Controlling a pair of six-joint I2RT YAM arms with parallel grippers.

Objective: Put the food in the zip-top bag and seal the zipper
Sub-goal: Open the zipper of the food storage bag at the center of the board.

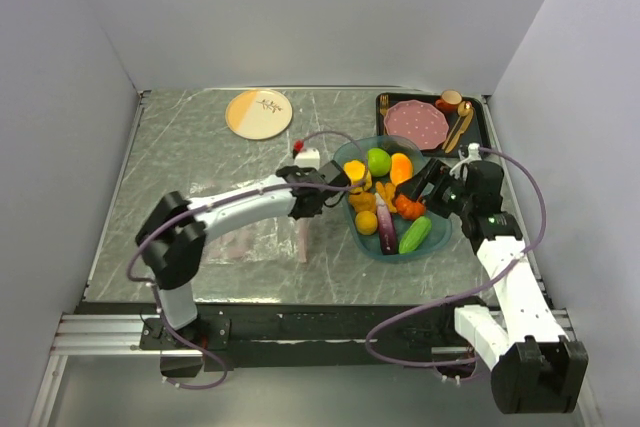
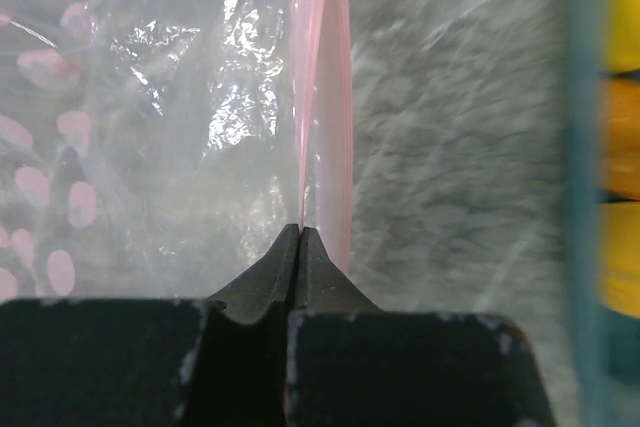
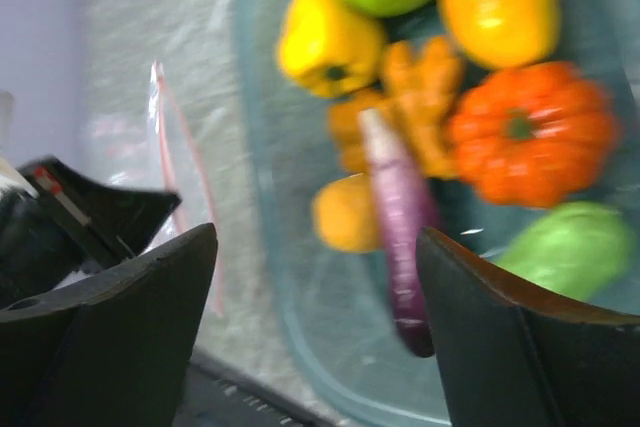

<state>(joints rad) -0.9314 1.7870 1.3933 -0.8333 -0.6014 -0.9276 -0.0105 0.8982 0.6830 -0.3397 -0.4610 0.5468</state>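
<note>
I have the left tool pinched on the zipper.
It runs lengthwise straight away from my fingers; right tool gapes by the food.

Pink zipper, teal tray

The marbled grey surface is carrying a clear bag, a teal tray, a cream-and-orange round plate and, far right, probably a black tray.
</note>
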